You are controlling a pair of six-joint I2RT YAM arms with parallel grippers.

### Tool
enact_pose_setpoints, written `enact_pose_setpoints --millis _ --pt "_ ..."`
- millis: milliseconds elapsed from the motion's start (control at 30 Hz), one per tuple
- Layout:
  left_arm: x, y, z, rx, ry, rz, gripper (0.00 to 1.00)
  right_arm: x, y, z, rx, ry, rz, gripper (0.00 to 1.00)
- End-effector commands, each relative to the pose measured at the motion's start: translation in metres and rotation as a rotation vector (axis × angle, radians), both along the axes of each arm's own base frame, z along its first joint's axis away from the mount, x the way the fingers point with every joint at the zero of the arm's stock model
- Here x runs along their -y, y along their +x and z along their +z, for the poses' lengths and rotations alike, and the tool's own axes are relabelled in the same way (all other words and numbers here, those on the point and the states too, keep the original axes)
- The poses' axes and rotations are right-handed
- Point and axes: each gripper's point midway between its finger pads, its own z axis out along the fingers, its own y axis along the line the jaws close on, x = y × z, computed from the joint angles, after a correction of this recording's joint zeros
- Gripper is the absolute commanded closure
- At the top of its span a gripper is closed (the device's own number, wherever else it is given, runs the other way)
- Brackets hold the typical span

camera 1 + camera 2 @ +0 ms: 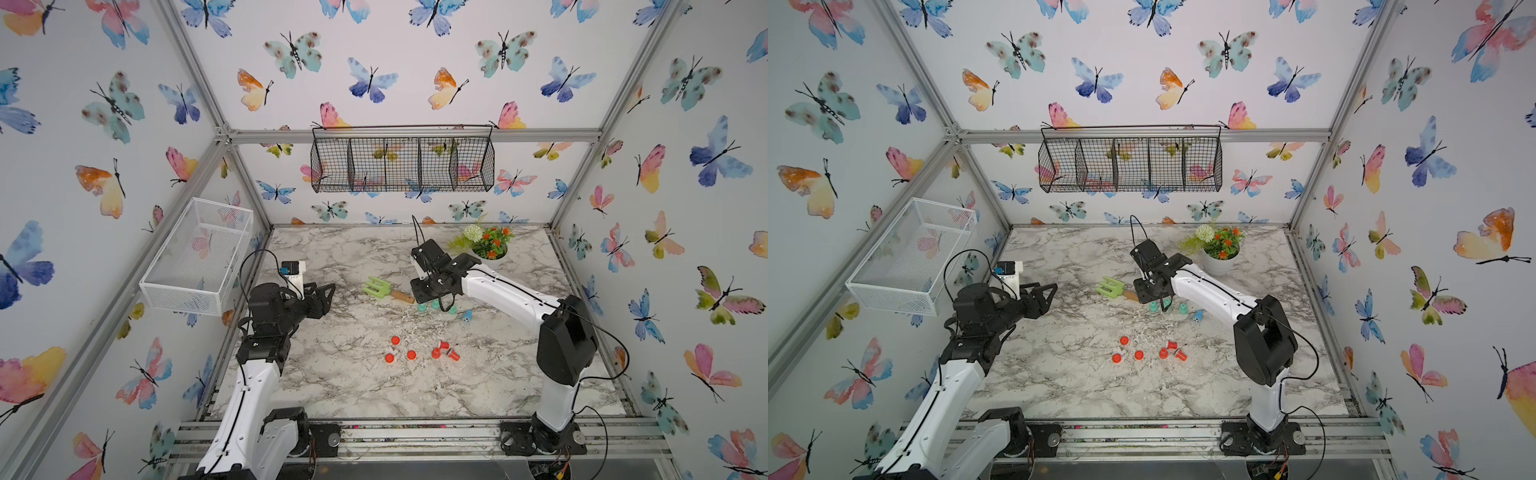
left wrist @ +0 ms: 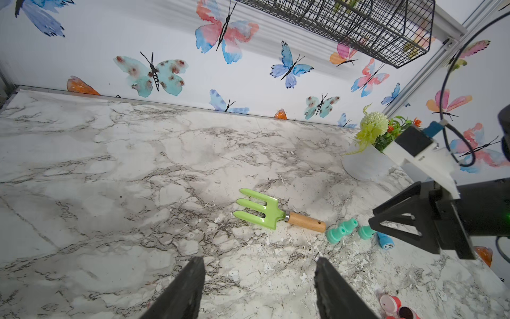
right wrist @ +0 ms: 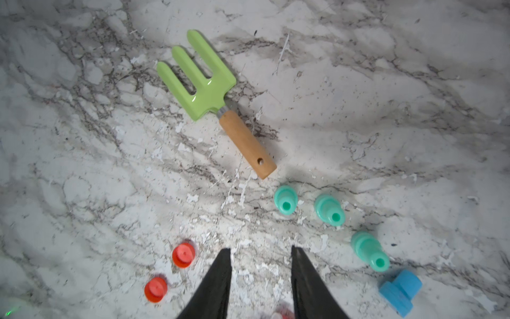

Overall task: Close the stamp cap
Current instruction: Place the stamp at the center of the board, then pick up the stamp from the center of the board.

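Teal stamps [image 3: 328, 210] sit on the marble tabletop [image 3: 82, 138] near the right jaws, parted and empty; left jaws also parted, holding nothing.

Garden fork [image 1: 380, 286] just left of the stamps [image 1: 422, 308] — caps [image 1: 411, 355] before them.

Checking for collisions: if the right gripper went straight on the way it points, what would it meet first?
Probably bare marble tabletop, in the gap between the red round caps and the teal plastic stamps. The wooden-handled green garden fork lies farther on; depth is unclear.
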Motion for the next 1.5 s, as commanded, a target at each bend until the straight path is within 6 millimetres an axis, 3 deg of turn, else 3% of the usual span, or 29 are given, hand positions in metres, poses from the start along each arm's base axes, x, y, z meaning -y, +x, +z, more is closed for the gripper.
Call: enact_pose_setpoints --millis 0,133,300,467,700,967,1467 --pt "0.003 0.001 0.010 0.026 -0.014 -0.021 0.34 0.011 -0.041 -0.016 -0.104 -0.041 0.143 0.62" --pt "0.003 0.001 0.009 0.026 -0.015 -0.025 0.34 0.027 -0.066 -0.030 -0.158 -0.074 0.203 0.64" --pt "0.003 0.000 0.008 0.023 -0.016 -0.025 0.35 0.050 -0.078 -0.044 -0.213 -0.143 0.058 0.66" --pt "0.003 0.001 0.007 0.017 -0.016 -0.023 0.35 0.045 -0.095 -0.045 -0.239 -0.083 -0.053 0.66" --pt "0.005 0.003 0.003 0.003 -0.021 -0.034 0.35 0.044 -0.115 -0.065 -0.259 -0.132 -0.132 0.65" --pt "0.005 0.003 0.002 -0.002 -0.022 -0.038 0.35 0.057 -0.115 -0.075 -0.230 -0.203 -0.177 0.65" --pt "0.006 0.004 0.000 -0.008 -0.023 -0.041 0.35 0.049 -0.124 -0.107 -0.289 -0.185 -0.140 0.71"
